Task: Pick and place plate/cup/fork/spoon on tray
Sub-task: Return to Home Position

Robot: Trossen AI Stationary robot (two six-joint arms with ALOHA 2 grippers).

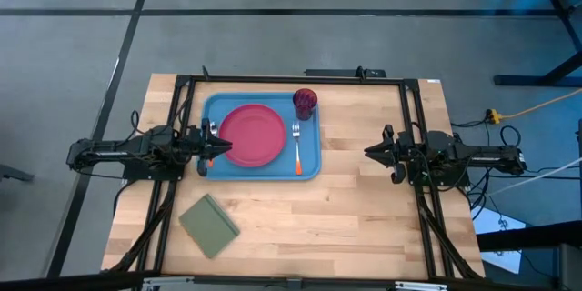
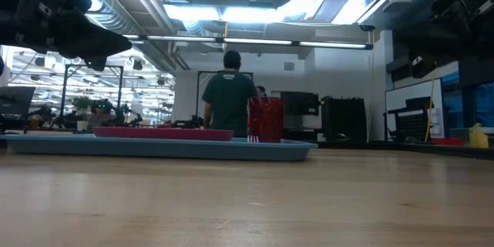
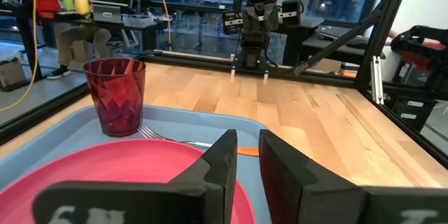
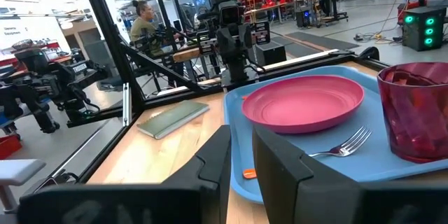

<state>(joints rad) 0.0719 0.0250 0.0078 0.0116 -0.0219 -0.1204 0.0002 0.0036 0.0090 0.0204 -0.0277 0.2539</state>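
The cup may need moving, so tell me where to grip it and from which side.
Probably grip the cup across its side wall near the open rim, coming down from above. It stands upright in the tray's far right corner, and the tray rim hems in a low sideways approach. The plate and fork lie on its near side. The right gripper has the open table side.

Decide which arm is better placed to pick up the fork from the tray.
Probably the right. Its end effector faces the fork across the table beside the tray; the left end effector has the plate in between.
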